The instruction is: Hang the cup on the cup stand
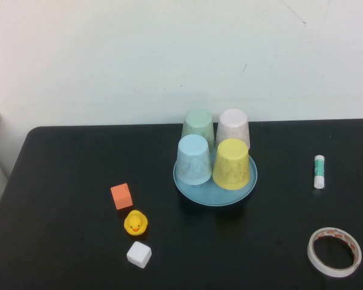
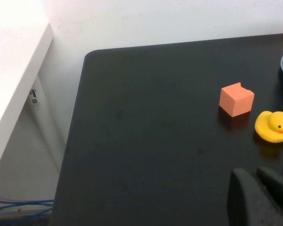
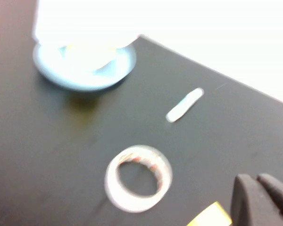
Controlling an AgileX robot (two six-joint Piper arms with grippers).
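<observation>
Black desk (image 1: 66, 181) fills my screens. My left pincer (image 2: 262, 190) hangs closed and empty at the near edge, the yellow duck (image 2: 272, 126) just beyond it, the orange cube (image 2: 236, 99) farther. My right pincer (image 3: 264, 197) is closed too, the tape roll (image 3: 138, 177) just ahead. Well beyond both, the cup (image 1: 233, 128) sits upside down on the cup stand (image 1: 215, 194), at its far side.

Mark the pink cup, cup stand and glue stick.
pink cup (image 1: 233, 125), high view, upturned side wall.
cup stand (image 1: 215, 198), high view, bare front rim.
glue stick (image 1: 319, 171), high view, middle of the tube.
</observation>
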